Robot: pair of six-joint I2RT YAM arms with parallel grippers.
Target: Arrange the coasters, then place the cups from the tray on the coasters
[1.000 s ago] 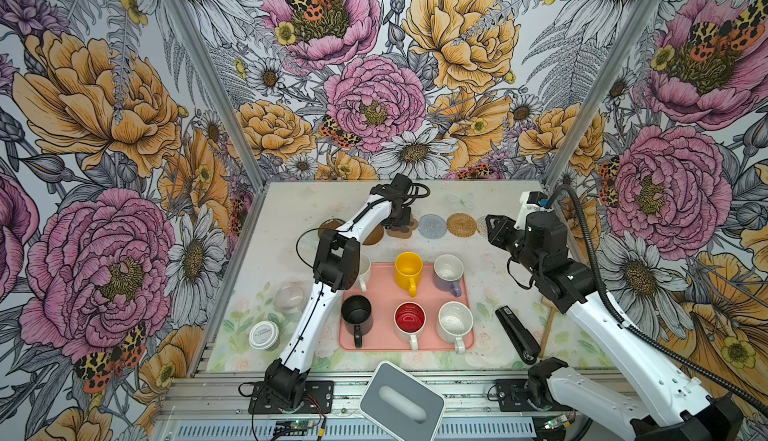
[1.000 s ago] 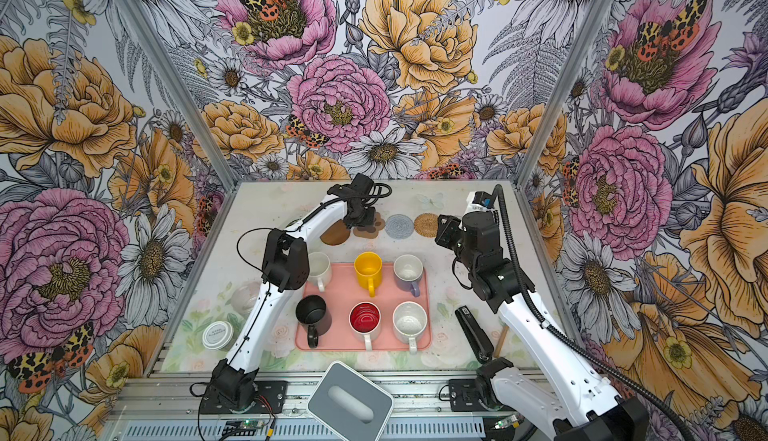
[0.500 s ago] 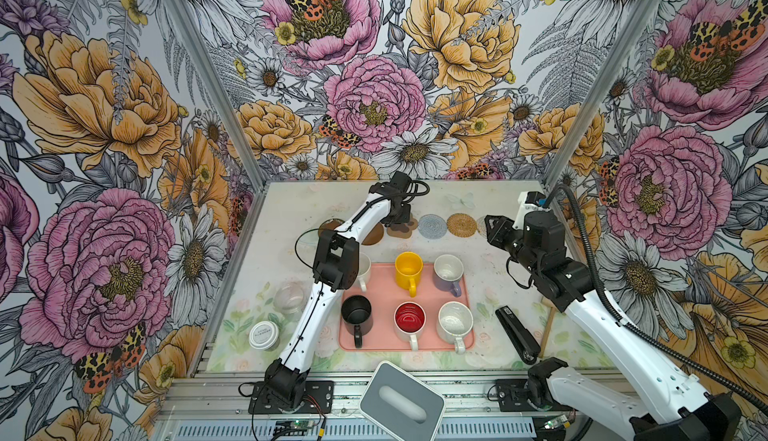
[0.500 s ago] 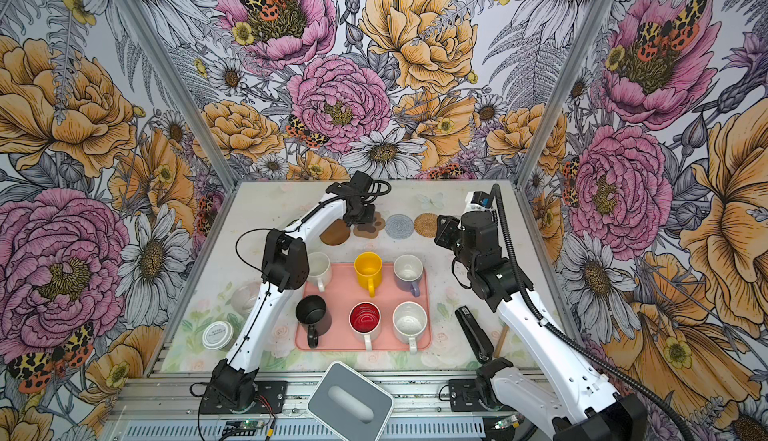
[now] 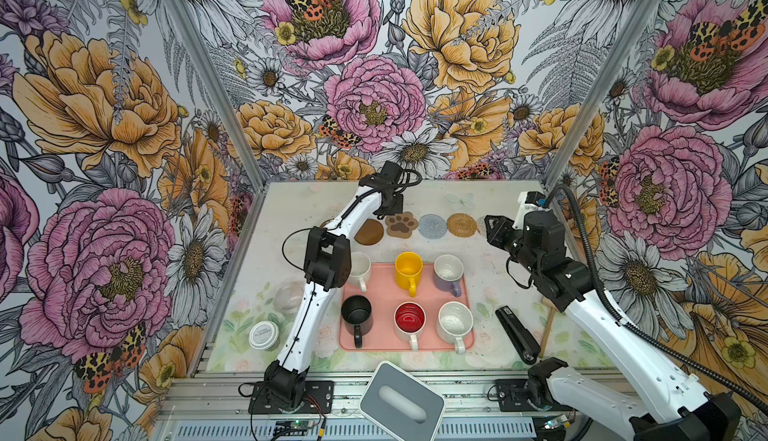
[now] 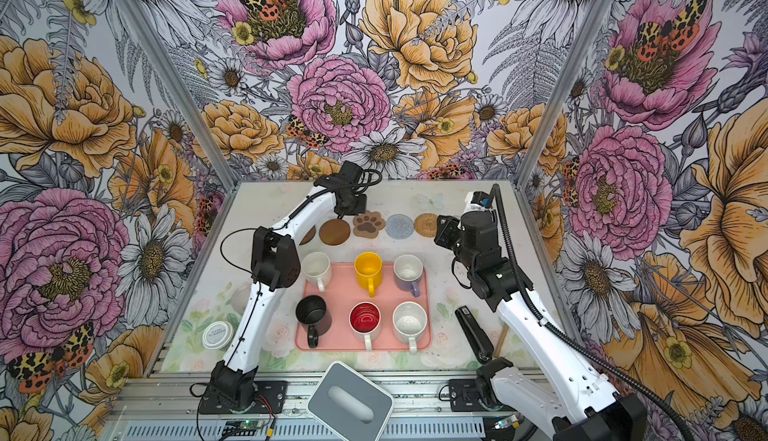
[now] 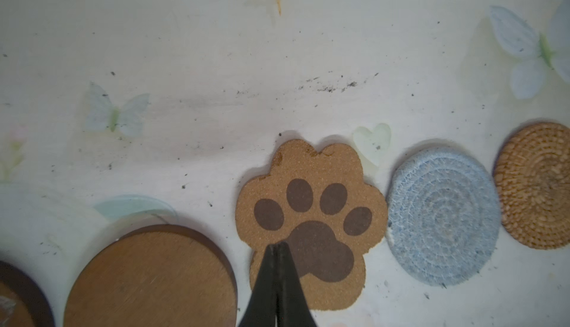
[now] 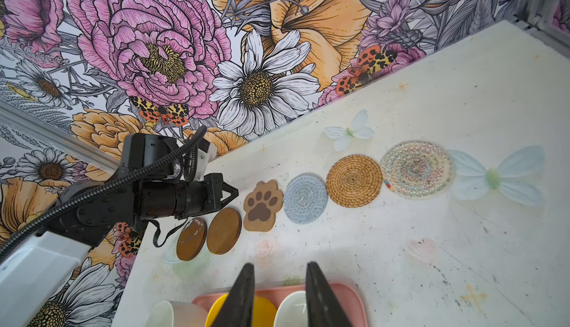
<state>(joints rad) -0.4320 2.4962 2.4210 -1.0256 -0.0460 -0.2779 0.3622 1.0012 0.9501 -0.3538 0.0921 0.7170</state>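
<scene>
Paw coaster (image 7: 311, 217) lies beneath the left claw (image 7: 277, 244), pinched shut; right claw (image 8: 280, 265) stands narrowly parted, empty.

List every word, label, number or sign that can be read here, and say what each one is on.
No text here can be read outright.
White round lid: dark print across its top, too small to read.
Black stapler: a small pale mark near its far end, too blurred to tell if it is text.
Paw coaster: no words, only a dark paw-print sign.
</scene>
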